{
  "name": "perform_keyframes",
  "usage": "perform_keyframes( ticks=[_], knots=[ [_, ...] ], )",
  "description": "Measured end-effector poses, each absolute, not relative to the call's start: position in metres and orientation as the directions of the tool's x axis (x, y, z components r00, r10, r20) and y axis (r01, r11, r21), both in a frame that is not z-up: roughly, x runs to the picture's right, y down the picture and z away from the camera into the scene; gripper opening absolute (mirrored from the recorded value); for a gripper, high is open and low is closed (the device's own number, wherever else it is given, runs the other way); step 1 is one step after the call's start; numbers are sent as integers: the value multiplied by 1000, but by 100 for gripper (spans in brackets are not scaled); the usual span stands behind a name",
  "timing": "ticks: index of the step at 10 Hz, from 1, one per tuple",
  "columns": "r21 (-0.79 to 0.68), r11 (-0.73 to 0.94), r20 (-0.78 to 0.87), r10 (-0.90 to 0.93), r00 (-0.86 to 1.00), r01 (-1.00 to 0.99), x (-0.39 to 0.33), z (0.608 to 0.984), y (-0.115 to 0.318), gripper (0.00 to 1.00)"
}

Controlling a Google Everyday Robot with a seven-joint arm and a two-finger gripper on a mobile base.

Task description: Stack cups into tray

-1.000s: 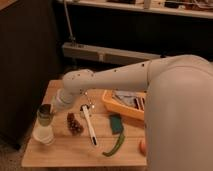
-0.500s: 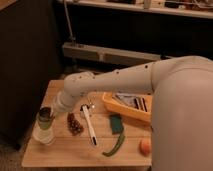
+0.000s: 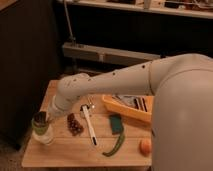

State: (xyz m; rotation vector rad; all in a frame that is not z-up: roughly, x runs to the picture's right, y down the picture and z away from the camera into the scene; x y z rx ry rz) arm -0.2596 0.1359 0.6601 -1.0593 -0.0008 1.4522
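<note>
My gripper holds a dark green cup (image 3: 40, 120) over a slightly wider white cup (image 3: 44, 136) at the front left of the wooden table. My gripper (image 3: 50, 115) is right beside the top of this pair, at the end of my white arm (image 3: 115, 80), which reaches in from the right. The orange-yellow tray (image 3: 126, 110) stands at the right of the table, partly under my arm, well apart from the cups. It has some dark and light items inside.
A bunch of dark grapes (image 3: 75, 125) and a long white item (image 3: 89, 125) lie between the cups and the tray. A green block (image 3: 116, 123), a green pod (image 3: 115, 146) and an orange fruit (image 3: 145, 145) lie near the front right. The table's edge (image 3: 80, 163) is close to the cups.
My arm has shifted a little, which uncovers the orange fruit at the front right. The gripper has stayed next to the cups. The green cup has moved a little to the front left; the white cup has not moved.
</note>
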Motion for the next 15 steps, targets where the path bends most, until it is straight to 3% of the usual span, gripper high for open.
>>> perform_keyframes(
  ticks=[3,4,11,15],
  knots=[
    [-559,-227,-600,774,200,-797,-263,671,145,1],
    [-558,-228,-606,769,204,-798,-267,673,148,7],
    [-552,-239,-628,750,210,-799,-272,682,154,76],
    [-550,-241,-631,748,209,-799,-269,683,154,80]
  ],
)
